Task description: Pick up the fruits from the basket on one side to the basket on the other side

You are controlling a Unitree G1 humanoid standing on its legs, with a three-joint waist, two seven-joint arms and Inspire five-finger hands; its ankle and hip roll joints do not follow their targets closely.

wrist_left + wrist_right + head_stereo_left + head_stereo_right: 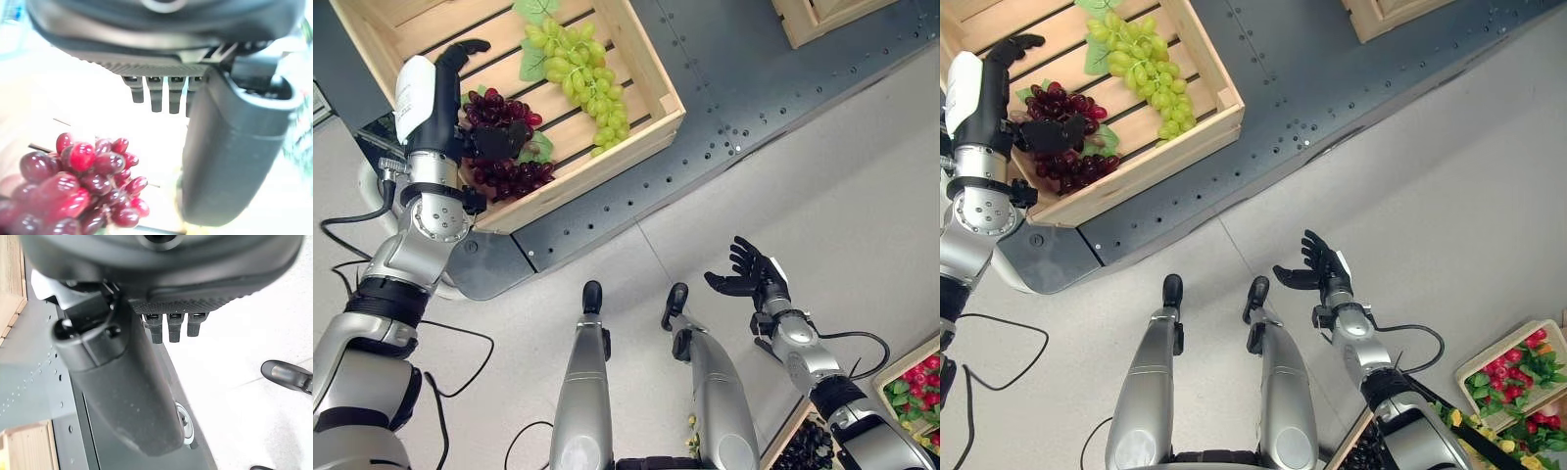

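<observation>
Nearest to you in the left eye view, a tray of dark grapes [806,447] is sitting at the bottom edge beside the right arm, and a tray of red fruit with green leaves [917,385] is lying just right of it. Your right hand [751,275] is hanging over the pale floor [822,196], well apart from both trays, fingers spread and relaxed, holding nothing. Up left, a wooden crate [651,83] is resting on a dark grey metal platform [724,108]. Inside the crate, a bunch of green grapes [579,70] is lying toward the right side, and a bunch of red grapes [504,142] is lying at the near left corner. Your left hand [440,93] is reaching into the crate, with its thumb lying against the red grapes and its fingers curving past them. A second wooden crate [822,18] is showing at the top right corner.

Right eye view: the same items are appearing, the red fruit tray at the lower right edge.

Left wrist view: the red grapes are sitting just beside the thumb, fingers partly curled beyond them. You cannot tell here whether thumb and fruit are touching.

Right wrist view: the right hand's fingers are standing straight over the floor beside the platform's edge, nothing between them and the thumb.
</observation>
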